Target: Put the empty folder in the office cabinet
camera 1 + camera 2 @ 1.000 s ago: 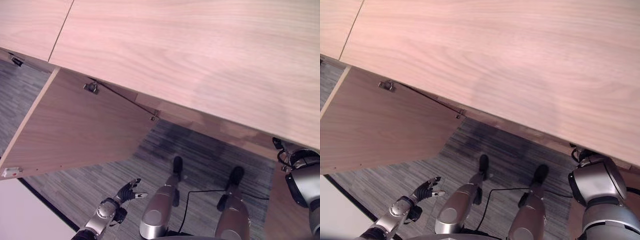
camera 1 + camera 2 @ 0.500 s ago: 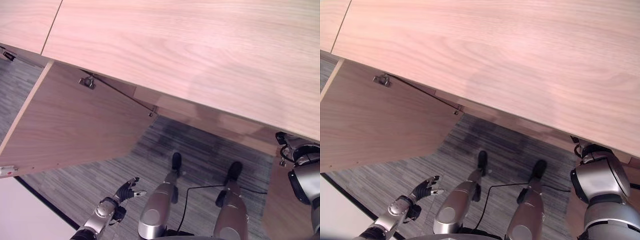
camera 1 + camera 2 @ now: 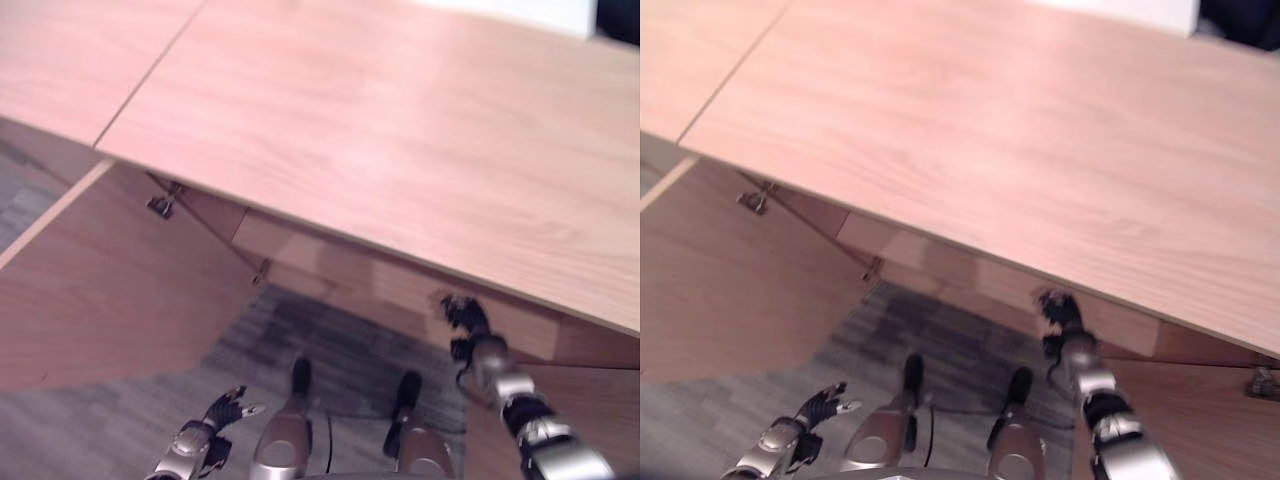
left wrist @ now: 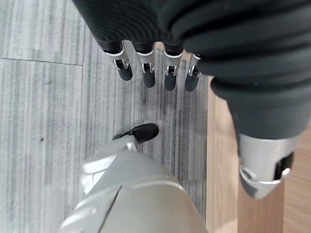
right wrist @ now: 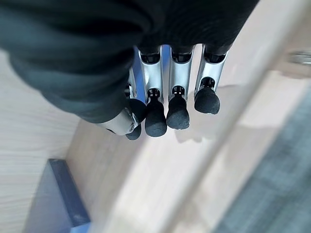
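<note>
Reaching up with relaxed, empty fingers (image 5: 177,111), the right hand (image 3: 467,325) hovers just below the wooden table (image 3: 400,140) edge, a dark folder (image 5: 60,201) lying flat nearby, while the left hand (image 3: 222,410), fingers straight, hangs low over the carpet (image 4: 43,121) beside the open cabinet door (image 3: 110,290).

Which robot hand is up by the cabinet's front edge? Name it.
The right robot hand, raised to the cabinet just under its wooden top. The left robot hand hangs low over the carpet.
</note>
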Controlling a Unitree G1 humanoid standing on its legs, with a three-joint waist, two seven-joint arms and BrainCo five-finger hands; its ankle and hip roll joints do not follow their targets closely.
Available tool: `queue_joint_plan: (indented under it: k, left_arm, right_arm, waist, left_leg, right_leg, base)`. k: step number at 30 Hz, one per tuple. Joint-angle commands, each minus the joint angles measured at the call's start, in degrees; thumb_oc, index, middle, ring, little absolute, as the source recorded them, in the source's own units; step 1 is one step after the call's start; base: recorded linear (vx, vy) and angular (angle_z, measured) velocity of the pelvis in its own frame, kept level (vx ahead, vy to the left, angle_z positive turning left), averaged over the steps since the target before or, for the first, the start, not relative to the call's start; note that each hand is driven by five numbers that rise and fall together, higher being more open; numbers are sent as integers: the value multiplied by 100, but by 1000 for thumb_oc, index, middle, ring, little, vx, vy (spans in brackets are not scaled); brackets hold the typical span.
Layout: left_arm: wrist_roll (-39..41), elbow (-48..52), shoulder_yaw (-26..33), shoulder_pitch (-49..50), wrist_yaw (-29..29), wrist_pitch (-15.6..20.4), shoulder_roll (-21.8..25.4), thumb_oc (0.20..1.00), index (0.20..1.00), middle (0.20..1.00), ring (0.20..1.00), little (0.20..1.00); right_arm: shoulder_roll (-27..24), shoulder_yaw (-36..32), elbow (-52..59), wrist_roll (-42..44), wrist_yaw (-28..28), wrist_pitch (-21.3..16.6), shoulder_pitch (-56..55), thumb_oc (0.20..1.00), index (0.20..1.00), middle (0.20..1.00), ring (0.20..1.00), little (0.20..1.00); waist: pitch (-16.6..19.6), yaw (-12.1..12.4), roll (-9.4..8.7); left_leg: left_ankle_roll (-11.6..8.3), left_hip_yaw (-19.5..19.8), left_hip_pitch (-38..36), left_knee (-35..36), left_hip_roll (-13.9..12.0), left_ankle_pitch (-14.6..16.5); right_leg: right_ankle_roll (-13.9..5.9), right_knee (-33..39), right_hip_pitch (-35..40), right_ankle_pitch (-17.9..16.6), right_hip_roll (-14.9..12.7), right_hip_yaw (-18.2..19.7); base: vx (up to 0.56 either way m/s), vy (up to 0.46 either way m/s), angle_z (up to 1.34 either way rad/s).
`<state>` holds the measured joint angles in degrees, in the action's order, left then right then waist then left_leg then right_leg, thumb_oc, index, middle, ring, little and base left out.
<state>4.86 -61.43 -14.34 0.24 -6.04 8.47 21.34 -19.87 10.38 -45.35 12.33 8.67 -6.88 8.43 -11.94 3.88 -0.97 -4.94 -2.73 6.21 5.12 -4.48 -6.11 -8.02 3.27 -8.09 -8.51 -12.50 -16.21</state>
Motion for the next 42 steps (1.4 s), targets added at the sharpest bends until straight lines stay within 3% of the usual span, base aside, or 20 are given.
queue_joint_plan:
  k: [1, 9, 10, 11, 19, 23, 29, 30, 33, 34, 35, 37, 42]
  left_arm:
    - [-577, -337, 56, 129, -12, 1, 54, 1000, 1000, 1000, 1000, 1000]
    - [-588, -513, 247, 159, 25, -35, 34, 1000, 1000, 1000, 1000, 1000]
    - [-570, -537, 274, 156, 42, -24, 28, 1000, 1000, 1000, 1000, 1000]
    - [-561, -561, 275, 149, 62, -21, 11, 1000, 1000, 1000, 1000, 1000]
    - [-500, -642, 269, 181, 160, -36, -164, 1000, 1000, 1000, 1000, 1000]
    - [-500, -737, 244, 182, 211, -62, -298, 1000, 1000, 1000, 1000, 1000]
    - [-302, -670, 290, 186, 297, -33, -362, 1000, 1000, 1000, 1000, 1000]
    - [-214, -573, 318, 178, 347, -14, -335, 1000, 1000, 1000, 1000, 1000]
    - [58, -278, 348, 78, 494, 46, -305, 1000, 1000, 1000, 1000, 1000]
    - [81, -242, 361, 32, 567, 87, -291, 1000, 1000, 1000, 1000, 1000]
    - [81, -242, 360, 32, 567, 87, -290, 1000, 1000, 1000, 1000, 1000]
    - [268, -185, 388, -54, 702, 116, -333, 1000, 1000, 1000, 1000, 1000]
    - [743, -113, 563, -158, 689, 120, -347, 1000, 1000, 1000, 1000, 1000]
  right_arm:
    - [-315, -7, 401, -503, -304, -86, -157, 200, 200, 200, 200, 200]
    - [35, 342, 148, -900, -569, 54, -501, 200, 200, 200, 200, 200]
    - [101, 432, -52, -1028, -608, 104, -563, 733, 733, 733, 733, 733]
    - [155, 448, -185, -1035, -620, 141, -592, 1000, 1000, 1000, 1000, 1000]
    - [427, 534, -1099, -1061, -711, 279, -697, 1000, 1000, 1000, 1000, 1000]
    - [586, 318, -1758, -687, -737, 324, -713, 1000, 1000, 1000, 1000, 1000]
    - [616, 279, -1819, -551, -704, 314, -711, 1000, 1000, 1000, 1000, 1000]
    - [623, 298, -1655, -493, -691, 272, -730, 1000, 1000, 1000, 1000, 1000]
    - [666, 321, -1453, -199, -606, 194, -685, 1000, 1000, 1000, 1000, 1000]
    - [662, 349, -1453, -163, -590, 167, -675, 1000, 1000, 1000, 1000, 1000]
    - [663, 349, -1456, -162, -591, 165, -673, 1000, 1000, 1000, 1000, 1000]
    - [608, 405, -1404, -172, -516, 105, -655, 1000, 1000, 1000, 1000, 1000]
    - [442, 438, -1233, -294, -490, 89, -662, 1000, 1000, 1000, 1000, 1000]
  waist:
    - [253, -40, 184]
    - [650, -167, 40]
    - [716, -175, 15]
    - [756, -185, 6]
    - [911, -205, -28]
    - [947, -217, -18]
    - [917, -198, -16]
    - [885, -180, -15]
    - [735, -274, -4]
    - [729, -213, -23]
    - [727, -216, -26]
    - [720, -120, 9]
    - [737, -78, 132]
  left_leg:
    - [6, 207, -267, -40, -32, 500]
    - [59, -41, -770, -12, 30, 686]
    - [71, -68, -866, -12, 48, 725]
    - [74, -82, -906, -12, 53, 745]
    - [122, -122, -1104, -12, 122, 844]
    - [154, -109, -1197, -12, 155, 879]
    - [188, -26, -1278, -39, 155, 912]
    - [187, 30, -1268, -51, 114, 886]
    - [243, 333, -952, -170, 162, 719]
    - [248, 429, -868, -199, 219, 694]
    - [249, 433, -868, -203, 222, 697]
    - [192, 797, -748, -152, 242, 544]
    - [39, 1091, -582, -99, 185, 356]
  right_leg:
    - [-347, -676, 204, 599, -152, 239]
    - [-404, -562, 531, 505, -151, 433]
    - [-415, -513, 611, 477, -155, 459]
    - [-425, -499, 641, 463, -170, 469]
    - [-445, -454, 808, 422, -207, 521]
    - [-448, -485, 880, 432, -246, 521]
    - [-428, -689, 902, 546, -259, 514]
    - [-392, -853, 881, 693, -190, 558]
    - [-263, -1187, 615, 1212, 540, 1708]
    - [-190, -1110, 651, 1257, 615, 1848]
    - [-189, -1106, 657, 1259, 613, 1844]
    - [-59, -1022, 737, 1350, 702, 1687]
    - [10, -767, 902, 1343, 713, 1345]
  base:
    - [106, 82, -18]
    - [69, 59, -24]
    - [61, 55, -7]
    - [52, 48, -7]
    - [20, 31, -4]
    - [7, 18, 0]
    - [-3, 12, 3]
    - [-63, -17, 13]
    - [-95, -6, 19]
    - [-54, -36, 53]
    - [-14, -133, 88]
    - [-17, -194, 78]
    - [-10, -115, 80]
